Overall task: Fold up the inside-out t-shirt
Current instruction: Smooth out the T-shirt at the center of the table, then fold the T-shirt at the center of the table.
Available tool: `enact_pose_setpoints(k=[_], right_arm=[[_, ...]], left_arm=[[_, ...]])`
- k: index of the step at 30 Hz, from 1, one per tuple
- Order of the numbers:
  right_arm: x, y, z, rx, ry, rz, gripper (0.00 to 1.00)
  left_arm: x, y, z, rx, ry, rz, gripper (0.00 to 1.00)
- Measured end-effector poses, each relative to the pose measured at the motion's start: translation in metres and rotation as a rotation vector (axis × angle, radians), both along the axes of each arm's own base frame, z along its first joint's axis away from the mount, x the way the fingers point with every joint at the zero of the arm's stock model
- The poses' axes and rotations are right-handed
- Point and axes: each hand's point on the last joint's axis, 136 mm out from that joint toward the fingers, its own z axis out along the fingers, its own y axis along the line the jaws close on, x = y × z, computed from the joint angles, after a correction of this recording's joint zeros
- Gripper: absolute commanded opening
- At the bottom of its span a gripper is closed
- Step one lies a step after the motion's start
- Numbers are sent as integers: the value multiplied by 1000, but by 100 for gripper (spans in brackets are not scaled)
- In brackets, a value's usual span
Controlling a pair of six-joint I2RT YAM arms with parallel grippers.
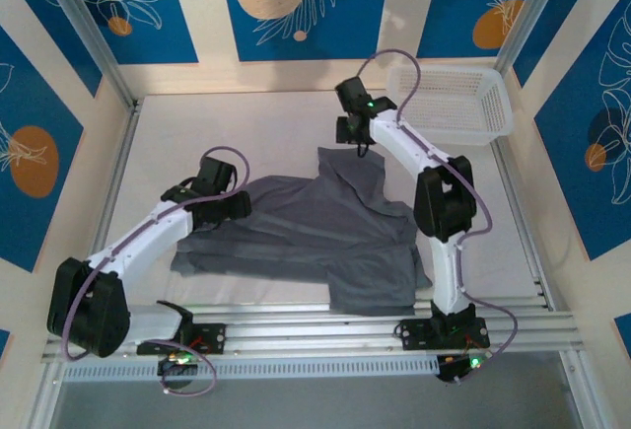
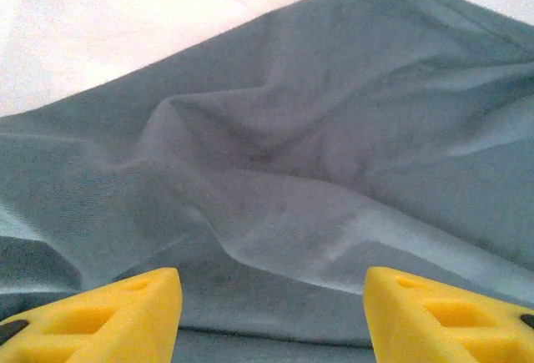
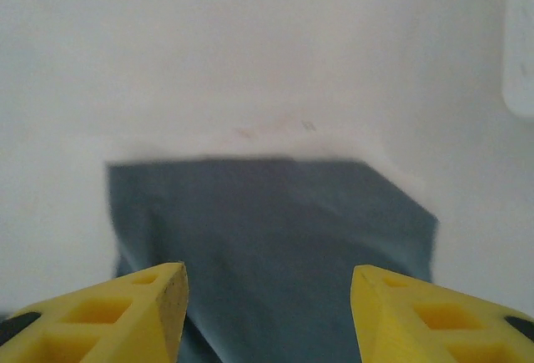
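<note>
Right wrist view — t-shirt [image 3: 267,213] lies just below right gripper [image 3: 267,279] (jaws parted).

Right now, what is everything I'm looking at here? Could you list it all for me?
t-shirt: one, slate grey, rumpled at mid-table
basket: one, white, far right corner
table: one, white, under everything
wall panels: several, blue with orange discs, around the table
rails: silver, near edge
left arm, right arm: two, white and black
left gripper, right gripper: two, yellow fingers, both open above the shirt
</note>
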Motion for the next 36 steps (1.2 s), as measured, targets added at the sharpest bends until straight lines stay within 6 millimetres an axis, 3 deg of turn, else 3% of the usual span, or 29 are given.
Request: enact_pose_setpoints(k=[6, 8, 18, 20, 21, 23, 25, 29, 33, 36], right_arm=[[-25, -67, -34, 0, 109, -124, 54], [-31, -77, -43, 0, 138, -166, 55], [-83, -68, -102, 59, 312, -236, 54], [-88, -63, -106, 86, 330, -240, 48], [-88, -61, -107, 101, 332, -243, 38], [-86, -58, -107, 120, 327, -245, 18], [-84, -55, -106, 131, 319, -244, 7], [-81, -55, -92, 141, 282, -232, 5], [-80, -54, -46, 192, 161, -203, 5], [-83, -50, -18, 252, 78, -170, 4]], left_arm=[[-1, -3, -8, -4, 29, -9, 60], [-1, -3, -9, -3, 31, -9, 60], [-1, 3, -2, 6, 5, 22, 62], [0, 8, 2, 19, -10, 44, 62], [0, 10, 3, 27, -15, 53, 62], [0, 17, 4, 48, -14, 78, 62], [1, 27, 7, 66, -12, 107, 62], [14, 65, 19, 76, -24, 234, 61], [34, 112, 24, 65, -17, 380, 61], [51, 127, 9, 47, 38, 424, 61]])
